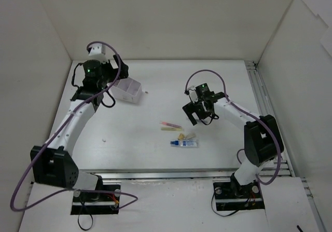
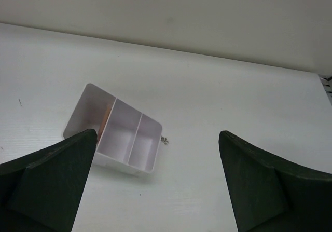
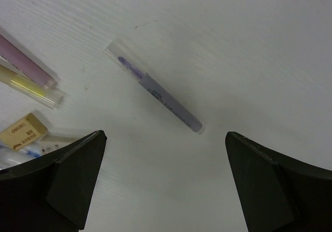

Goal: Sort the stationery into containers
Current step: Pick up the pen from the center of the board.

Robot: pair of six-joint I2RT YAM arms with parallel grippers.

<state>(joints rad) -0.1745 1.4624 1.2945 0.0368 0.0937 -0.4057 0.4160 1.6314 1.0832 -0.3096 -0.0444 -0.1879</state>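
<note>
There is one white three-compartment plastic box (image 2: 120, 162), one pink pen (image 3: 25, 63), one yellow pen (image 3: 32, 87), one purple pen (image 3: 158, 93), one tan eraser block (image 3: 23, 131), one blue-and-white tube (image 1: 184, 144).

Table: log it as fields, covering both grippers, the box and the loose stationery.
left gripper: open, empty, facing box
right gripper: open, empty, over purple pen, not touching
box: white, three side-by-side compartments
purple pen: lying flat, alone
loose nearby: pink pen, yellow pen, eraser, tube
</note>
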